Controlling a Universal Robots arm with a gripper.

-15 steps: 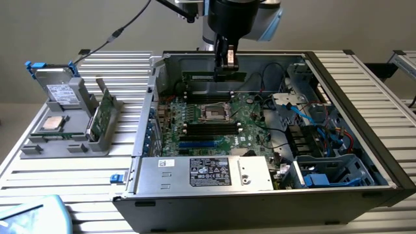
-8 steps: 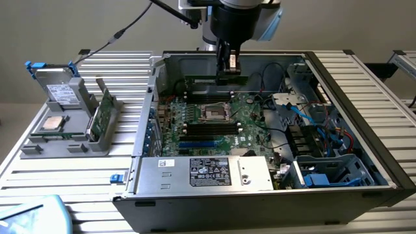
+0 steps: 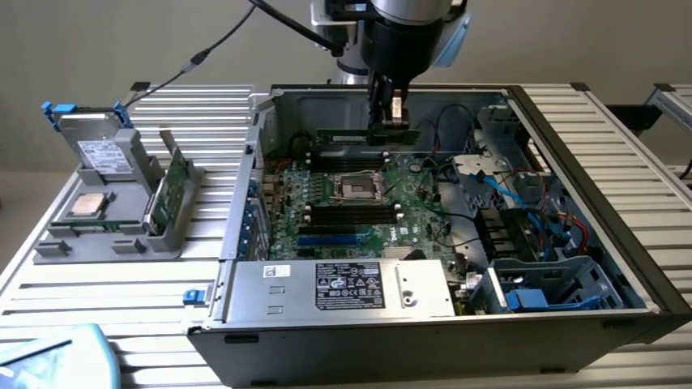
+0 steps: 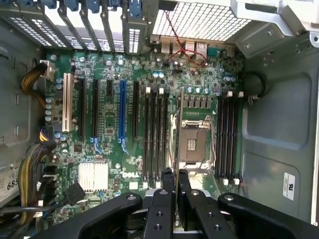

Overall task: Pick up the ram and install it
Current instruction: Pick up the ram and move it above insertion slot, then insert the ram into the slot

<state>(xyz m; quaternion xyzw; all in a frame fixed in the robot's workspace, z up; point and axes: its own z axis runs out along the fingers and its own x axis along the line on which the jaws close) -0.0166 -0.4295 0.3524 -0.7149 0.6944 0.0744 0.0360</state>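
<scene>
- Slatted table (image 3: 87,300): bears everything.
- Computer case (image 3: 638,267): side open, with metal walls ringing the motherboard (image 3: 357,231). There is free air above the board. Cables and a drive cage crowd the exterior view's right.
- Grey holder (image 3: 65,243): on the exterior view's left, apart from the case. It holds a hard drive (image 3: 103,154), a processor chip (image 3: 89,205) and an upright green card (image 3: 162,194).
- Gripper (image 3: 388,123): clenched on the ram (image 3: 343,136).
- Ram: a slim green stick held level over the board, between the processor socket and the nearer black memory slots (image 3: 346,160). It is clear of the slots.

The ram (image 3: 346,136), a slim green stick, stood level on its long edge, pinched near one end by the gripper (image 3: 391,124).
</scene>
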